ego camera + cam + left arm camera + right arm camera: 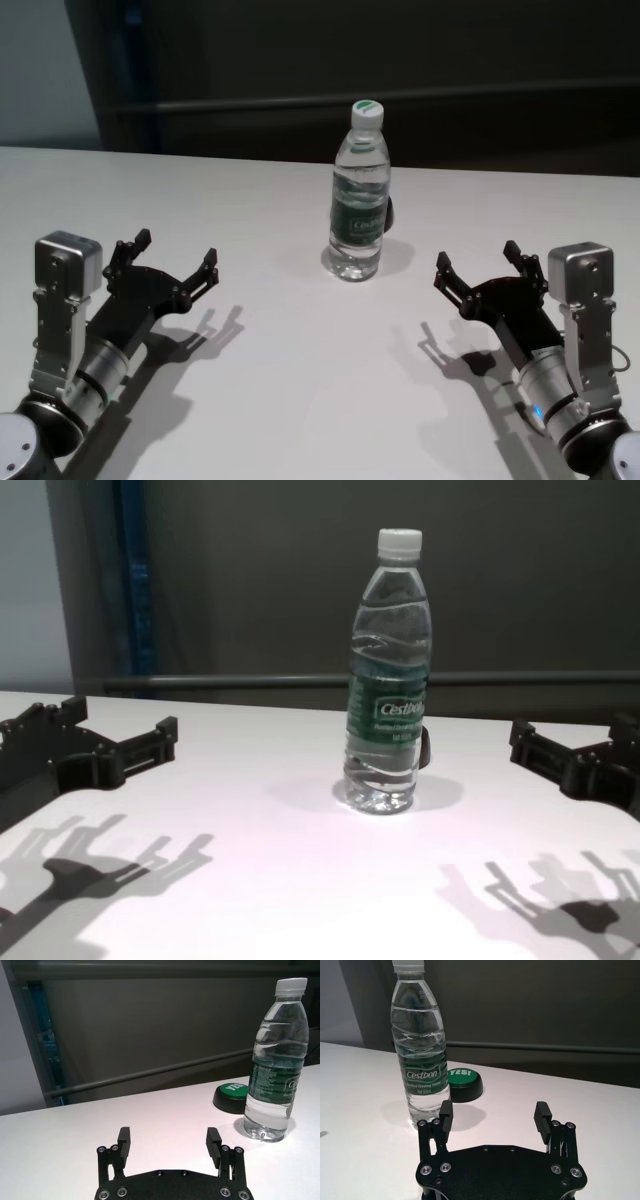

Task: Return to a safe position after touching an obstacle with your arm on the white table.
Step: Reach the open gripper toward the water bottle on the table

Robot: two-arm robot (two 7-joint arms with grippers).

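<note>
The obstacle, a clear water bottle (pixel 359 195) (pixel 388 680) (pixel 276 1065) (pixel 420 1050) with a white cap and green label, stands upright mid-table on the white table (pixel 300 380) (pixel 250 880). My left gripper (pixel 175 257) (pixel 170 1142) (pixel 115 730) hovers open and empty at the left, well short of the bottle. My right gripper (pixel 482 263) (pixel 495 1115) (pixel 570 742) hovers open and empty at the right, also apart from the bottle. Neither arm touches the bottle.
A small dark dome with a green top (pixel 231 1096) (pixel 462 1082) lies just behind the bottle. A dark wall with a horizontal rail (pixel 250 682) runs behind the table's far edge. Both arms cast shadows on the near tabletop.
</note>
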